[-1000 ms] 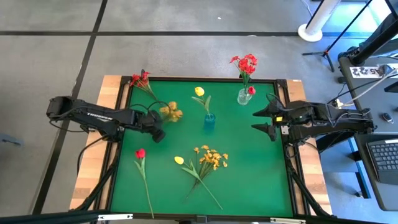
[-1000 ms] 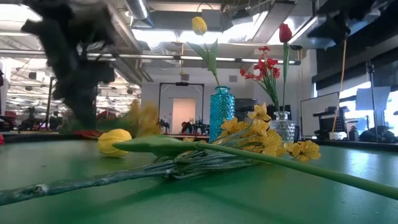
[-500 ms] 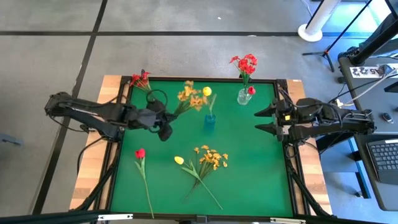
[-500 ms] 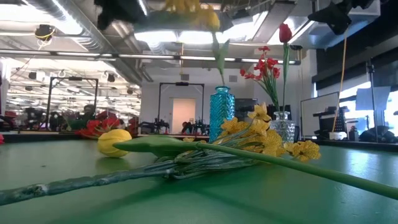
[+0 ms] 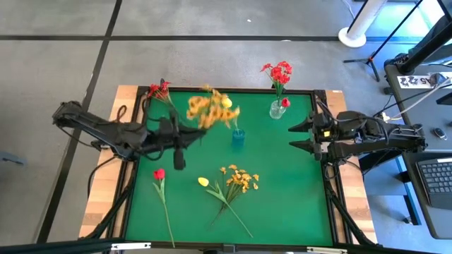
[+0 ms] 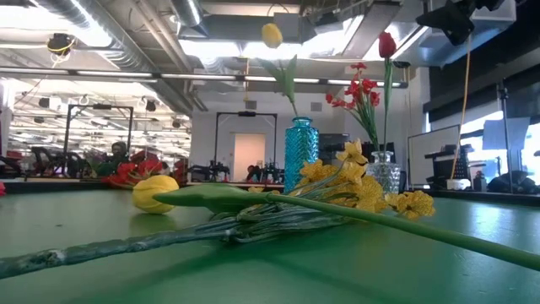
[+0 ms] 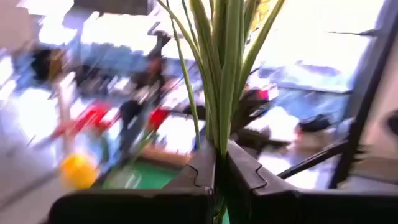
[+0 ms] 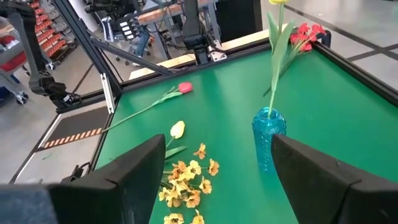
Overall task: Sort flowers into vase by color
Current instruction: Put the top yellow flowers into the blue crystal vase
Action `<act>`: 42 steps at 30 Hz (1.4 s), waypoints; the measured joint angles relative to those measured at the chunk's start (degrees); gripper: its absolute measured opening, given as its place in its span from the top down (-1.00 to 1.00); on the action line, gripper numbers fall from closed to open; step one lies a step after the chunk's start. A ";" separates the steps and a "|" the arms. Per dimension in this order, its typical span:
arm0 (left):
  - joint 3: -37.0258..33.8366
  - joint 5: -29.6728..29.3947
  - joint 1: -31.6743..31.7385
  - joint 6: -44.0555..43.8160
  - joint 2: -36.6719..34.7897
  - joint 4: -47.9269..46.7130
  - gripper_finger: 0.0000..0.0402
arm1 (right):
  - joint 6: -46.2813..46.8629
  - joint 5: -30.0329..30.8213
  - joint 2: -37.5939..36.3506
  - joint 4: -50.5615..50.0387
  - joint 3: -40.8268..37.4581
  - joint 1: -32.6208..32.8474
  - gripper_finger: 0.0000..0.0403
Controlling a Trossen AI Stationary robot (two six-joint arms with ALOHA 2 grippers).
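Your left hand [image 7: 219, 163] is clamped on the stems of the yellow-orange cluster [image 5: 208, 110], held in the air over the back-left part of the worktop [image 5: 282, 212], blooms just left of the blue vase [image 5: 238, 137]. That vase already holds a yellow tulip [image 5: 227, 103], so it looks like the yellow target. The clear vase [image 5: 277, 109] has the red cluster [image 5: 280, 72] and a red tulip [image 5: 285, 102].

To do this step well: get the stems pointing down before you come over the blue vase's mouth, line up from above, lower slowly so you don't knock the tulip or tip the vase. Release only once the stem ends are inside.

Your right hand [image 5: 301, 137] waits at the right edge, fingers apart, holding nothing.

Lying unsorted on the worktop: red tulip [image 5: 159, 173], yellow tulip [image 5: 203, 181], another yellow cluster [image 5: 241, 179], and a red cluster [image 5: 159, 90] at the back-left corner.
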 joint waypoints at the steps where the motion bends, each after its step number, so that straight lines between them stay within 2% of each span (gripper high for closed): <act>1: -0.82 1.93 0.01 2.63 0.58 3.68 0.97 | 0.00 -0.02 0.00 0.35 -0.05 0.00 -0.45; 3: -2.77 3.90 0.49 5.43 1.87 9.77 0.97 | -0.06 -0.73 -0.06 3.40 -0.97 0.00 -0.45; 6: -5.84 7.21 3.13 5.11 4.59 16.71 0.96 | -2.17 -3.47 -0.08 9.07 -3.54 0.00 -0.45; 12: -9.85 18.51 10.36 1.94 13.58 34.52 0.95 | -7.45 -4.45 -0.04 20.86 -10.04 0.00 -0.45; 15: -9.92 21.15 13.27 1.78 18.96 41.20 0.95 | -7.80 -4.59 -0.09 26.05 -13.11 0.00 -0.45; 19: -9.94 21.80 16.80 0.92 25.02 47.90 0.95 | -8.44 -4.57 -0.10 29.40 -15.44 0.00 -0.45; 30: -9.56 21.76 24.25 -4.29 34.04 52.61 0.95 | -10.21 0.38 -0.10 29.55 -16.44 0.00 -0.45; 42: -9.07 21.76 26.37 -4.34 35.04 52.99 0.95 | -10.54 0.94 1.17 29.53 -16.46 -0.04 -0.45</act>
